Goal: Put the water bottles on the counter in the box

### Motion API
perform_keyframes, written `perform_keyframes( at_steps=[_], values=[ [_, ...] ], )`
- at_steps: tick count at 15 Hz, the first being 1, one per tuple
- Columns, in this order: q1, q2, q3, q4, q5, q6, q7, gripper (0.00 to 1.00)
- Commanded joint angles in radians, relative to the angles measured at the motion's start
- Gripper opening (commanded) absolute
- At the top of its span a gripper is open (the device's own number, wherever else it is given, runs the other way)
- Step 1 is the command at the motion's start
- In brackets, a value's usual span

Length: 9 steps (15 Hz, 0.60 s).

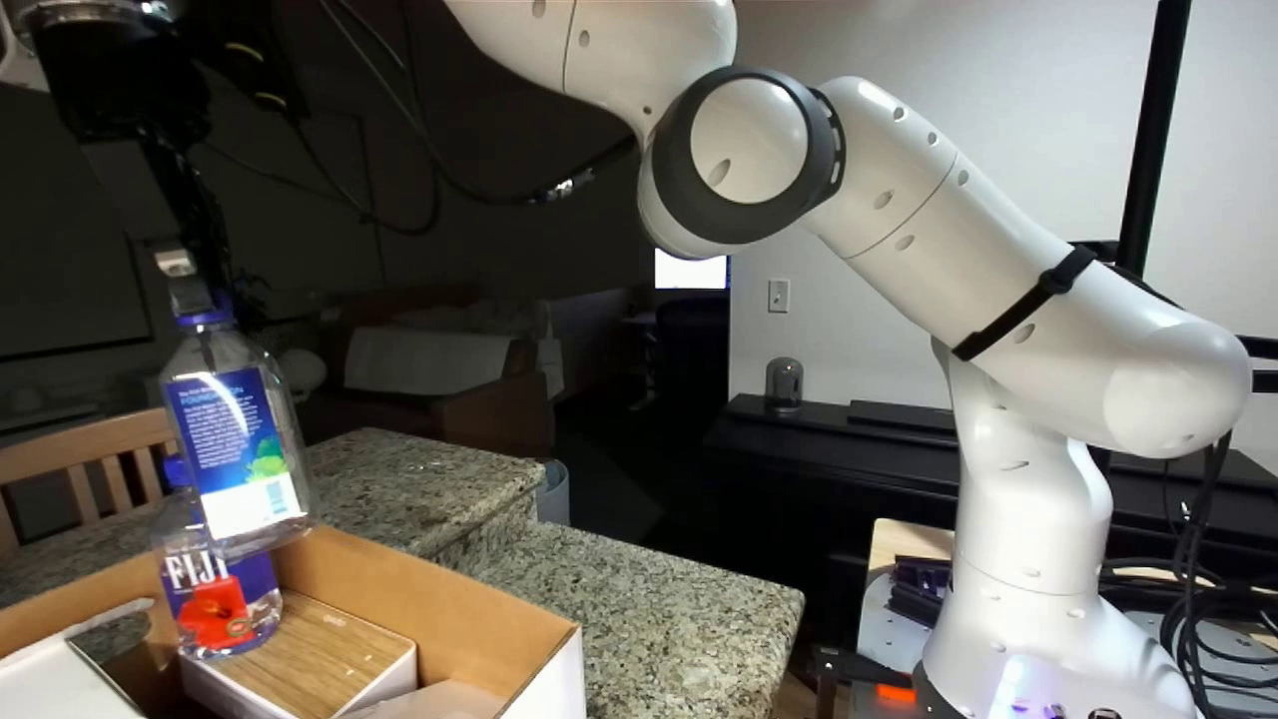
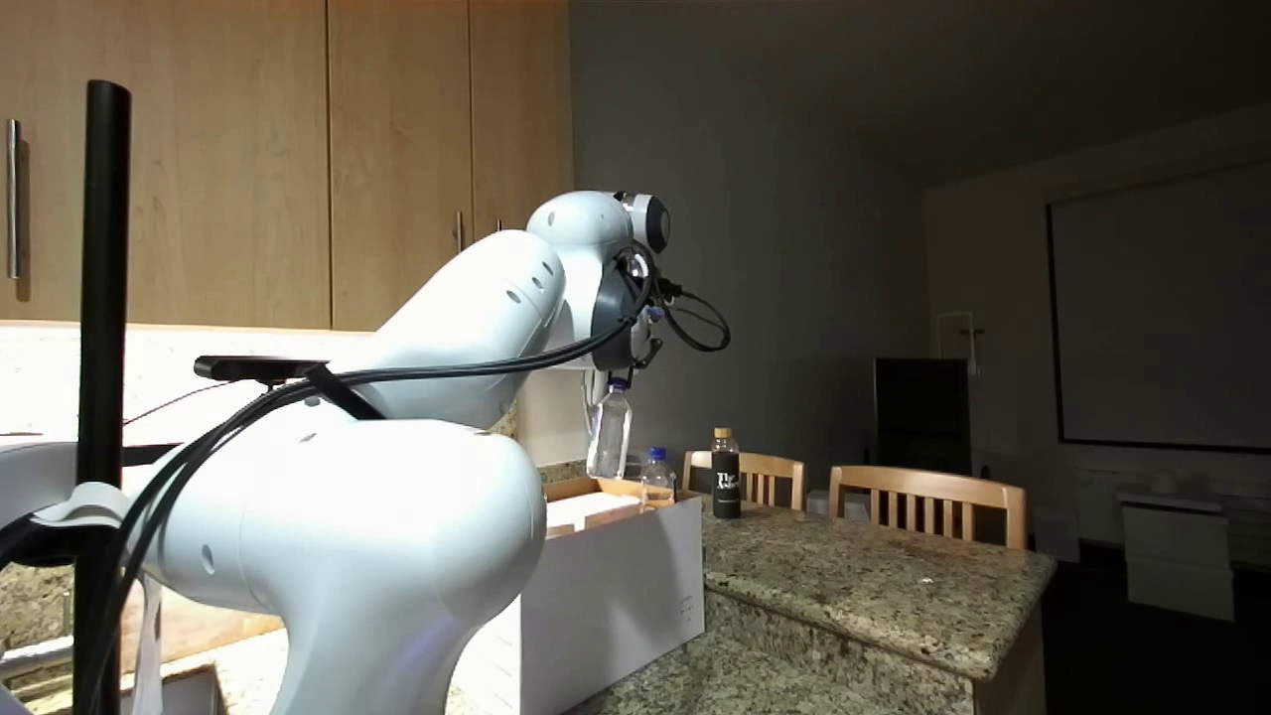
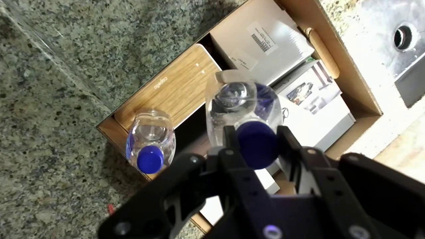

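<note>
You have a white jointed robot arm (image 1: 899, 190) with dark grey rings and a black two-fingered gripper (image 3: 257, 141). Your upper clear plastic water bottle (image 1: 240, 444): blue cap; blue label with white lettering, green motif, white lower panel. Your lower clear plastic water bottle (image 1: 220, 601): blue cap; blue label, red flower, white letters. Your rectangular cardboard box (image 1: 469, 637) is tan inside, white outside. Your flat granite counter (image 1: 639, 599) is speckled grey-green, beige and black. Flat rectangular carton (image 1: 334, 634): tan wood-grain top, white sides.
</note>
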Motion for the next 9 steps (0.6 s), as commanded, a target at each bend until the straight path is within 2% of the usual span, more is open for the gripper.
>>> perform_keyframes(
  at_steps=[1, 5, 9],
  values=[
    [-0.013, 0.028, 0.009, 0.007, 0.025, 0.068, -0.019, 0.14],
    [-0.022, 0.069, 0.01, -0.001, 0.036, 0.143, -0.007, 0.14],
    [-0.035, 0.11, 0.011, -0.005, 0.044, 0.162, -0.004, 0.14]
  ],
)
